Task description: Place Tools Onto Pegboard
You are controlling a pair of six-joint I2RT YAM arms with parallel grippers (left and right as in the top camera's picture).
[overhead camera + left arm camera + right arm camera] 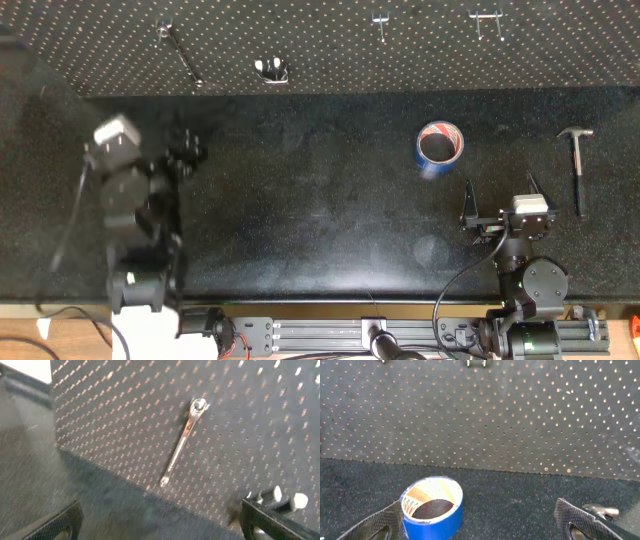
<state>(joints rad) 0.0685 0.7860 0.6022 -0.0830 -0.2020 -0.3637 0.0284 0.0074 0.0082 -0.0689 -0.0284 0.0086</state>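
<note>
The blue tape roll (439, 145) lay on the table (320, 220) just ahead of the right gripper (498, 200), whose fingers were spread and empty, while the hammer (577, 170) lay further right, its handle pointing away from the pegboard (330, 40).
</note>
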